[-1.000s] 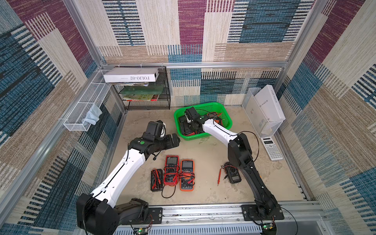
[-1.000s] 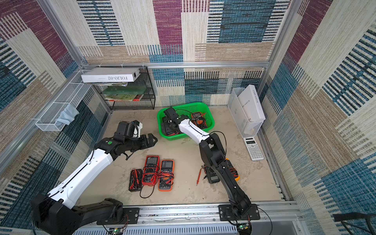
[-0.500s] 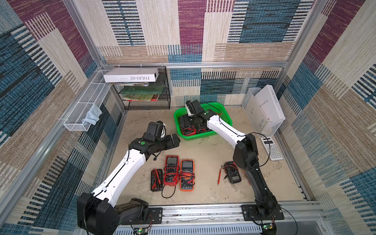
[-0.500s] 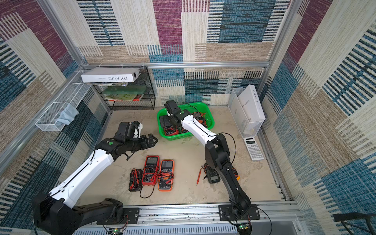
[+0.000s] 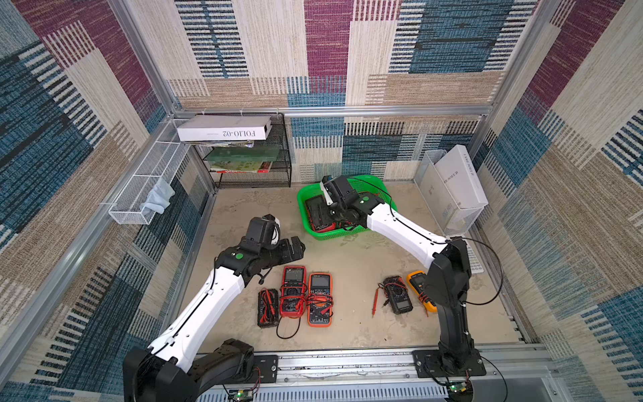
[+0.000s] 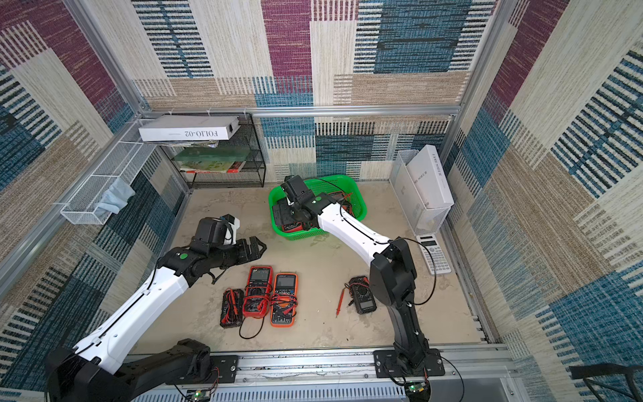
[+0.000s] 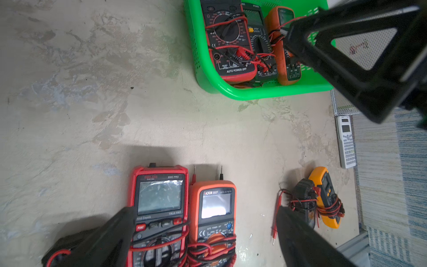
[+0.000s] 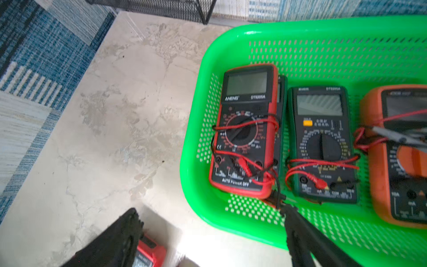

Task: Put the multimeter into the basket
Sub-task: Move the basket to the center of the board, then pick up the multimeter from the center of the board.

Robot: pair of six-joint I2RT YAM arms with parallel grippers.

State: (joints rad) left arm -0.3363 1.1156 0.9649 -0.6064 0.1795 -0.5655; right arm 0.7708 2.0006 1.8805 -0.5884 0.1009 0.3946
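The green basket [image 5: 348, 236] [image 6: 313, 235] [image 7: 265, 93] stands at the back of the floor. Three multimeters lie abreast in it: a red one [image 8: 245, 131], a dark green one [image 8: 321, 143] and an orange one [image 8: 402, 150]. My right gripper [image 8: 210, 215] [image 5: 335, 217] hangs open and empty over the basket's near left rim [image 8: 231, 222]. On the floor lie a red multimeter [image 5: 293, 290], an orange one [image 5: 320, 299], a small black one [image 5: 268, 308], another black one [image 5: 398, 299] and a yellow one [image 5: 419, 289]. My left gripper [image 7: 205, 211] [image 5: 295, 249] hovers open above the red and orange pair.
A loose red probe [image 5: 375, 301] lies beside the black multimeter. A calculator [image 6: 433, 254] sits by the right wall, below a white file holder [image 5: 452, 188]. A black mesh rack [image 5: 250, 163] stands at the back left. A white wire basket [image 5: 146, 195] hangs on the left wall.
My right arm's elbow has swung to the right, uncovering the yellow multimeter, while its open gripper stays over the basket. The left arm has moved slightly toward the front.
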